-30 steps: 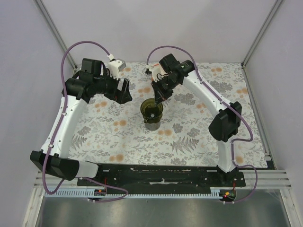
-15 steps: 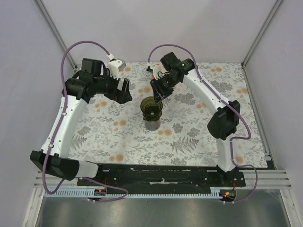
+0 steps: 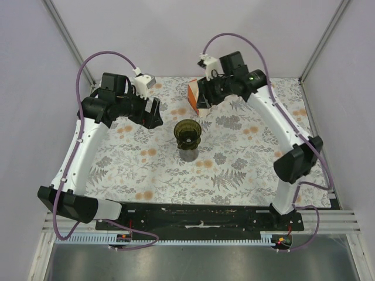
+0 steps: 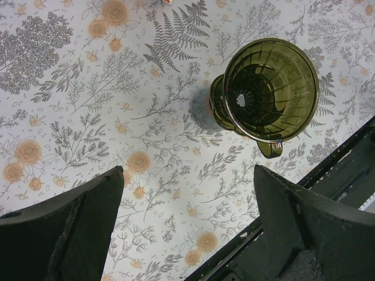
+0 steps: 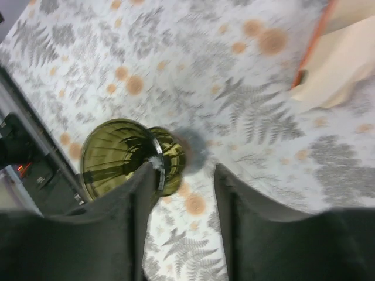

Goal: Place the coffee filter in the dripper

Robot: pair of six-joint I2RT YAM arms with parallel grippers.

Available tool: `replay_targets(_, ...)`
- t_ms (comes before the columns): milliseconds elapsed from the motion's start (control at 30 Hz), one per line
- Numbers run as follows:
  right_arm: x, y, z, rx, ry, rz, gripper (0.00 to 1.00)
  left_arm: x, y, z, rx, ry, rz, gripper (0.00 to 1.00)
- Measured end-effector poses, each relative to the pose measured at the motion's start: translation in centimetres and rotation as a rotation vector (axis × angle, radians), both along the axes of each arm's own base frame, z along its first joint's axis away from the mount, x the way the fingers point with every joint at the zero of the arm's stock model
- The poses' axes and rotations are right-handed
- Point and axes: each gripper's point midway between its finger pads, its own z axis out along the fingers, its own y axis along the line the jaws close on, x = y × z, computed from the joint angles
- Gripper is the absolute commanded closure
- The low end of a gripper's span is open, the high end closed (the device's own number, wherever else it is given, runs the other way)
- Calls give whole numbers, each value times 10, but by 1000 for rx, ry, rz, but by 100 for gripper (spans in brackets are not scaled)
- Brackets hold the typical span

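The dripper (image 3: pixel 188 134), a dark green ribbed funnel with a handle, stands on its cup base mid-table. In the left wrist view (image 4: pixel 270 88) its inside is bare, with no paper in it. No single white coffee filter shows in any view. My right gripper (image 3: pixel 203 102) is open and empty, behind the dripper and beside the orange-and-cream pack (image 3: pixel 193 95). In the right wrist view the gripper (image 5: pixel 186 175) hangs above the cloth, with the dripper (image 5: pixel 120 155) partly behind its left finger. My left gripper (image 3: pixel 155 113) is open and empty, left of the dripper (image 4: pixel 188 175).
The orange-and-cream wedge pack (image 5: pixel 345 58) stands at the back of the floral tablecloth (image 3: pixel 234 170). The black base rail (image 3: pixel 199 213) runs along the near edge. Cage walls and posts close in the back and sides.
My right gripper has pulled back and up from over the dripper to the pack at the back, which now shows. The left arm has not moved.
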Motion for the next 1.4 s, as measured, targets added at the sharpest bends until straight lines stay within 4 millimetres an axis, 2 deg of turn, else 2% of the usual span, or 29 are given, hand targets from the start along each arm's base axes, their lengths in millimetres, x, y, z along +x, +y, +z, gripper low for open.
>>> replay_targets(67, 13, -20, 23, 58, -83, -90, 68, 0, 1, -1, 2, 2, 3, 3)
replay_targets(133, 27, -43, 37, 97, -156, -201, 62, 1, 1, -2, 3, 1, 5, 3)
replay_targets(200, 46, -60, 40, 112, -202, -308, 61, 3, 2, -3, 7, -3, 6, 3)
replay_targets(267, 68, -64, 32, 117, -228, -382, 60, 4, 3, -5, 15, -6, 11, 3)
replay_targets(367, 99, -54, -6, 113, -200, -455, 58, 6, 5, -7, 25, -8, 16, 3)
replay_targets(500, 134, -44, -82, 79, -104, -545, 56, 8, 8, -10, 37, -10, 26, 3)
replay_targets(600, 148, -44, -143, 41, -6, -617, 54, 10, 10, -11, 47, -13, 35, 3)
replay_targets(667, 151, -48, -173, 21, 47, -662, 54, 10, 11, -11, 49, -12, 36, 3)
replay_targets(733, 155, -51, -192, 19, 87, -705, 54, 11, 12, -13, 51, -9, 38, 3)
replay_targets(833, 159, -54, -198, 39, 116, -749, 54, 13, 12, -15, 55, -4, 36, 3)
replay_targets(1033, 180, -49, -180, 131, 101, -785, 57, 16, 12, -22, 63, 16, 35, 3)
replay_targets(1133, 190, -44, -178, 172, 112, -789, 59, 17, 12, -23, 63, 20, 36, 3)
replay_targets(1300, 190, -41, -196, 185, 170, -793, 70, 18, 14, -23, 62, 20, 43, 3)
replay_targets(1400, 188, -40, -205, 188, 201, -790, 83, 18, 15, -23, 61, 19, 44, 4)
